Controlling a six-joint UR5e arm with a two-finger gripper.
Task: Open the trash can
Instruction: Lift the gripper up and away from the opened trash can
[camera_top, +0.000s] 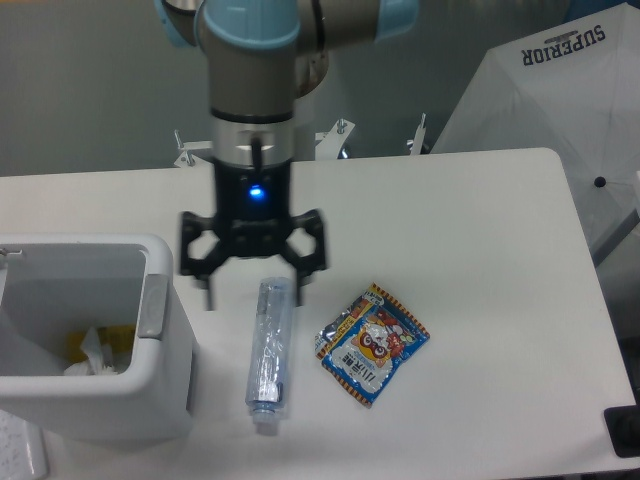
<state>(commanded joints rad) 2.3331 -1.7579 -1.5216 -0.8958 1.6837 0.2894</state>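
The trash can (165, 385) sits at about eight o'clock in the view, at the left edge of the white tabletop (470, 220). It is open: no lid covers the top, and the inside shows crumpled white paper (92, 350) with something yellow behind it. A grey push-bar (154, 305) runs along the can's right rim.

The hand (251, 297) hangs from the arm (255, 60) near the middle of the view, slightly toward ten o'clock, just to the right of the trash can and not touching it. Its two dark fingers (308, 262) are spread wide apart and grip nothing. A blue light (254, 192) glows on the wrist above them. The picture is slightly smeared around the hand.

A clear plastic bottle (269, 355) lies on the tabletop at about six o'clock from the hand, its length running up and down the view, cap end toward the near edge. Its upper end lies between the spread fingers as seen from this camera; whether they touch it cannot be told.

A colourful snack packet (373, 342) lies flat at four o'clock from the hand, just beside the bottle but apart from it.

At one o'clock, beyond the tabletop, stands a white umbrella-like cover (560, 100) printed with the word SUPERIOR.
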